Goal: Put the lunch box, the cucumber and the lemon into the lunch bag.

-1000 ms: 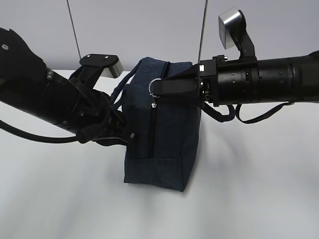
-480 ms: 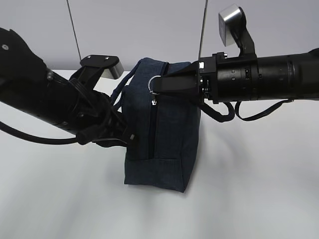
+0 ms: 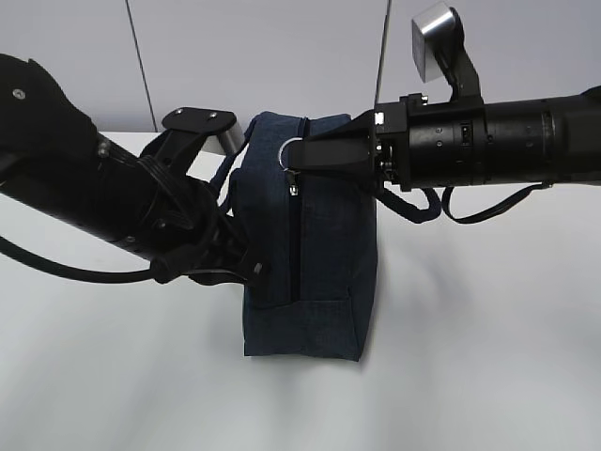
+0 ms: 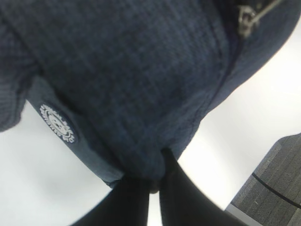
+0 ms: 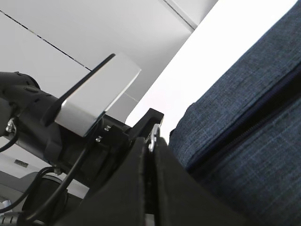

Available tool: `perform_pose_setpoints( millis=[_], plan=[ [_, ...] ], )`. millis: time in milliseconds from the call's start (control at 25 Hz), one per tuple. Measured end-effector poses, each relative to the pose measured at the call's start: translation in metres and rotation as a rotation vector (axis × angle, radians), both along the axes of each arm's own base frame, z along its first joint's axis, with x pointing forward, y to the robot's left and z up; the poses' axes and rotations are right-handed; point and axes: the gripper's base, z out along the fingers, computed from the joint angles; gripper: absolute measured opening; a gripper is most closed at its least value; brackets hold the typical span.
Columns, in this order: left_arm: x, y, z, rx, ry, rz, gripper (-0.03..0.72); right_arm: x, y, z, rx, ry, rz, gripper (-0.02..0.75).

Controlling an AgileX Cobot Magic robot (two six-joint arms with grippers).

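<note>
The dark navy lunch bag (image 3: 319, 272) stands on end on the white table (image 3: 488, 357), its shut zipper (image 3: 299, 240) running vertically toward the camera. My right gripper (image 3: 302, 155) is shut on the metal ring pull (image 3: 291, 150) at the bag's top; the ring (image 5: 153, 136) shows between the jaws in the right wrist view. My left gripper (image 3: 246, 266) is shut on a fold of the bag's left side fabric (image 4: 141, 160), near the round white logo (image 4: 57, 123). The lunch box, the cucumber and the lemon are out of view.
One loop handle (image 3: 228, 180) hangs by the left arm, and the other (image 3: 424, 209) droops under the right arm. A pale wall (image 3: 282, 56) stands behind the table. A grey block (image 4: 270, 181) sits at the table's edge in the left wrist view.
The bag has swung from a tilt to nearly upright, its base sliding slightly right. The left arm shifted a little with the fabric; the right gripper stayed on the ring.
</note>
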Motion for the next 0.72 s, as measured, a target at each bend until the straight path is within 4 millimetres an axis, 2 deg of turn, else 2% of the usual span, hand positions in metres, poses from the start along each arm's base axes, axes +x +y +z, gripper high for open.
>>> perform_pose_setpoints(
  millis=[720],
  plan=[
    [-0.0001, 0.0001, -0.0001, 0.002, 0.000, -0.002, -0.004, 0.0013, -0.0003, -0.0003, -0.009, -0.002, -0.012, 0.000]
  ],
)
